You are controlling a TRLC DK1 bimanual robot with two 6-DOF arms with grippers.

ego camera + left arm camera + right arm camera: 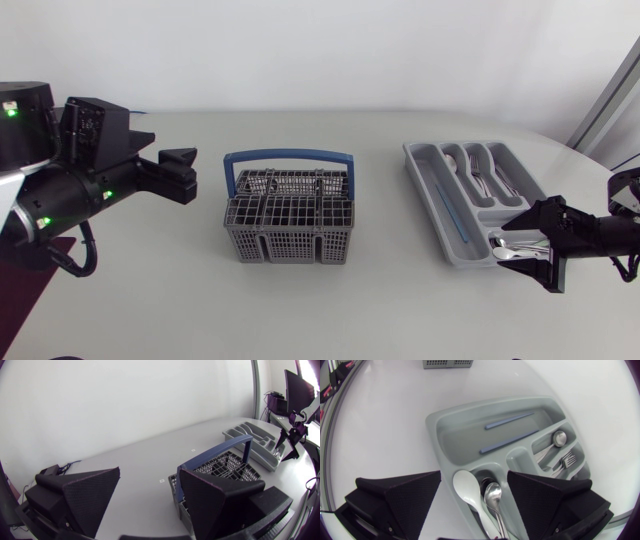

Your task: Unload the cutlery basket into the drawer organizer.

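We see a plain white bench [330,315]. The cutlery basket [288,235] is mid grey, its walls patterned with a fine square grid of openings, and its handle [288,156] is blue. The drawer organizer [431,205] is a lighter, smooth grey. In its long compartment lie two thin sticks [509,442] of slate blue. The forks [567,461] and the metal spoon [493,494] are shiny silver. The soup spoon [469,494] beside the metal spoon is glossy white. The left tool [150,472] and the right tool [474,476] are matte black, and their fingers [92,497] have finely stippled faces. The left arm [70,190] is black with small green lights [12,111].
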